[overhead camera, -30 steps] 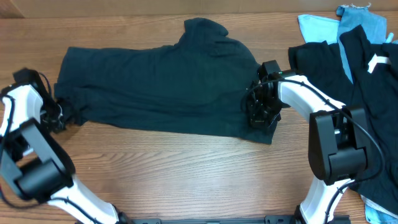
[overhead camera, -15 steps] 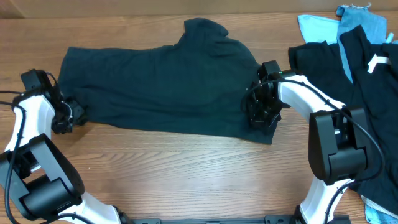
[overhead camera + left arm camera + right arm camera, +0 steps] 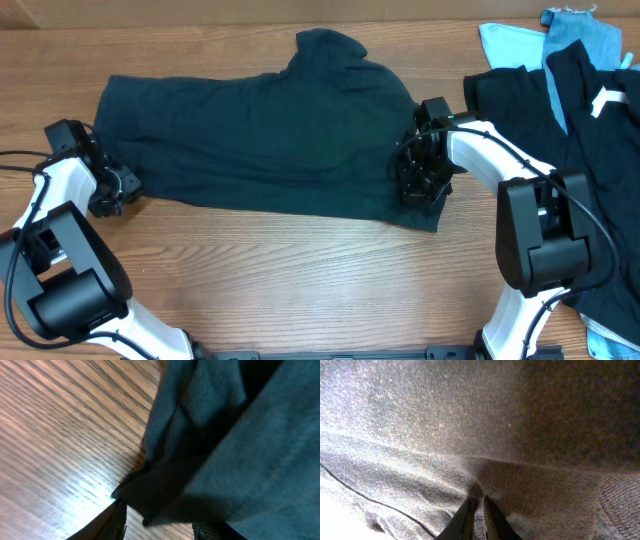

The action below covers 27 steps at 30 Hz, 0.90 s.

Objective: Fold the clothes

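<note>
A dark T-shirt (image 3: pixel 260 135) from the clothes lies spread flat across the middle of the table. My left gripper (image 3: pixel 112 190) sits at its lower left corner. In the left wrist view the left gripper (image 3: pixel 157 527) is open, with the shirt's corner between its fingers and bare wood to the left. My right gripper (image 3: pixel 415 180) rests on the shirt's lower right part. The right wrist view shows the right gripper (image 3: pixel 479 502) shut on a thin fold of the shirt's cloth (image 3: pixel 470 435).
A pile of more clothes lies at the right edge: black garments (image 3: pixel 590 160), one with a white mark, and light blue pieces (image 3: pixel 530 45) at the back. Bare wood table (image 3: pixel 300 270) stretches along the front, between the two arm bases.
My left gripper has shifted a little to the right at the shirt's lower left corner and its jaws have opened. The right gripper and the shirt have stayed put.
</note>
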Tool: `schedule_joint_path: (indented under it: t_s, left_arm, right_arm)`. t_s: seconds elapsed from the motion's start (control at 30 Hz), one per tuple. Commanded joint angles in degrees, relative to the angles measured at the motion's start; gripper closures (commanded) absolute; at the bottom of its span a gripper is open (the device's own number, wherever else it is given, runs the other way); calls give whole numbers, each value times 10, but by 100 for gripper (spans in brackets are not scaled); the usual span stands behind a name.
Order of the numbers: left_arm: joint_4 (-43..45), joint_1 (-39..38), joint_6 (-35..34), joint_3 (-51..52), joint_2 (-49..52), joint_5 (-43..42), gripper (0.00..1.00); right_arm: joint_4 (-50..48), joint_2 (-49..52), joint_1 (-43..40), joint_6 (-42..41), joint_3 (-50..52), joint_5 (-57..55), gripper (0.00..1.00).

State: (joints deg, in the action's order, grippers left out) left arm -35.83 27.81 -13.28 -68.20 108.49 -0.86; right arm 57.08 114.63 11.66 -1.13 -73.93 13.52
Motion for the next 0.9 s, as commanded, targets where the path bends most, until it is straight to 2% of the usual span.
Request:
schedule_joint_path:
  t_s: [0.0, 0.2, 0.33, 0.37, 0.4, 0.57, 0.67, 0.87]
  left_arm:
    - [7, -3, 6, -4, 13, 17, 88]
    - [-37, 34, 9, -76, 12, 94, 91]
    - [-102, 38, 3, -124, 12, 279, 86]
    - [-112, 38, 5, -133, 12, 276, 78]
    - [-125, 38, 5, -133, 12, 263, 76]
    - [-150, 37, 5, -133, 12, 265, 77]
    - [-158, 37, 7, -133, 12, 270, 68]
    - [-159, 37, 7, -133, 12, 283, 63]
  right_arm:
    - [9, 24, -5, -1, 12, -45, 88]
    - [20, 24, -5, -2, 12, -70, 88]
    - [20, 24, -5, -3, 12, -70, 88]
    - [18, 24, -5, -3, 12, -70, 88]
    - [17, 24, -5, -3, 12, -70, 88]
    - [16, 24, -5, -3, 12, -70, 88]
    - [16, 24, -5, -3, 12, -70, 88]
    - [16, 24, -5, -4, 12, -70, 88]
